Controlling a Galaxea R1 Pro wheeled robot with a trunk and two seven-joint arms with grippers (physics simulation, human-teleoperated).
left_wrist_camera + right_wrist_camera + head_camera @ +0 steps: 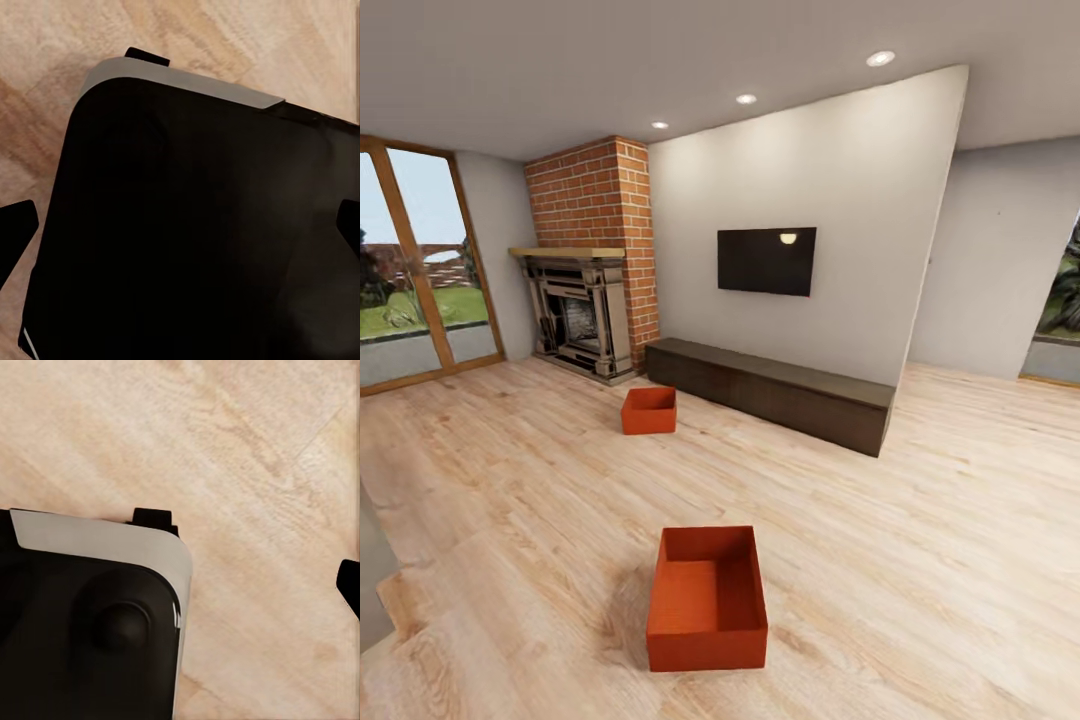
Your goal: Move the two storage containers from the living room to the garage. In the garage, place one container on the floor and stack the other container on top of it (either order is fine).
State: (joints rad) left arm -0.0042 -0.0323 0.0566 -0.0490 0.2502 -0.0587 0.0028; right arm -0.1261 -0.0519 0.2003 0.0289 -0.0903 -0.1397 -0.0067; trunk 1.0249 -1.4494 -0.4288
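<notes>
On wood floor (pixel 920 520), 2 apart orange containers (pixel 707 600), claws seemingly open.

Right wrist view: light wood plank floor (pixel 247 457), grain and plank seams clearly visible, unobstructed over most of the surface. A black rounded body with a pale grey edge band (pixel 90 622), part of the robot, sits above the floor; a small dark tab (pixel 153 519) projects just past that band. One dark fingertip (pixel 350 585) shows at the frame's border; gripper state indeterminate.
</notes>
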